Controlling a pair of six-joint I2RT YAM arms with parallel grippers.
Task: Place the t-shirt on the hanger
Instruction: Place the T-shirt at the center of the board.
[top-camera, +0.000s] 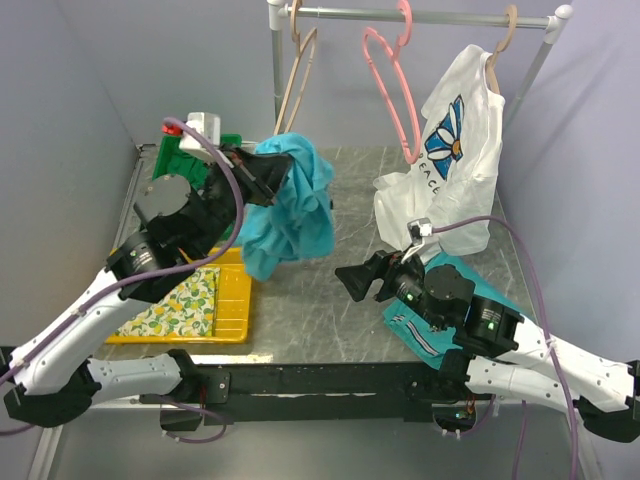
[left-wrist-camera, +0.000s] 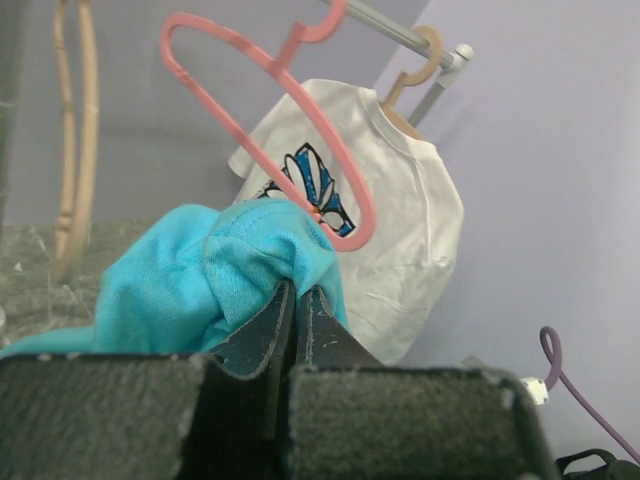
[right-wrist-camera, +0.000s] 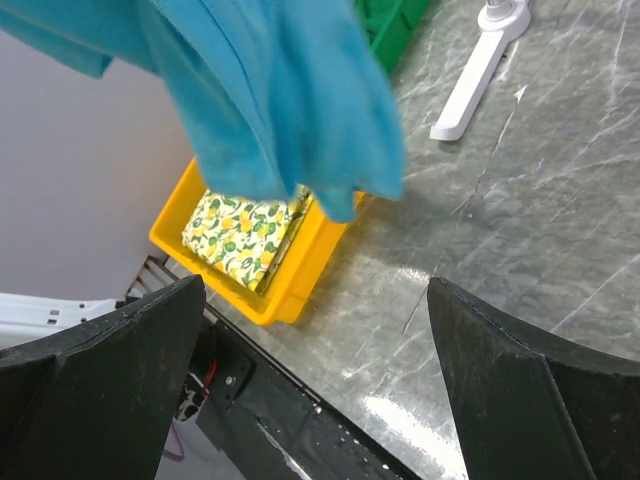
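The turquoise t-shirt (top-camera: 298, 210) hangs bunched above the table, pinched at its top by my left gripper (top-camera: 268, 178), which is shut on the cloth. In the left wrist view the closed jaws (left-wrist-camera: 297, 292) bite a fold of the t-shirt (left-wrist-camera: 190, 280). The pink hanger (left-wrist-camera: 262, 105) hangs just beyond it, its lower loop close to the fabric. The hanger (top-camera: 392, 85) hangs by its hook from the rail, to the right of the shirt. My right gripper (top-camera: 352, 281) stands wide open and empty, well above the table, facing the hanging t-shirt (right-wrist-camera: 290, 100).
A white flower-print shirt (top-camera: 452, 165) hangs on a beige hanger at the rail's right. Another beige hanger (top-camera: 297, 80) hangs at the left. A yellow tray (top-camera: 232, 325) holds lemon-print cloth. A green bin (top-camera: 185, 152) sits behind. A teal garment (top-camera: 418, 332) lies under my right arm.
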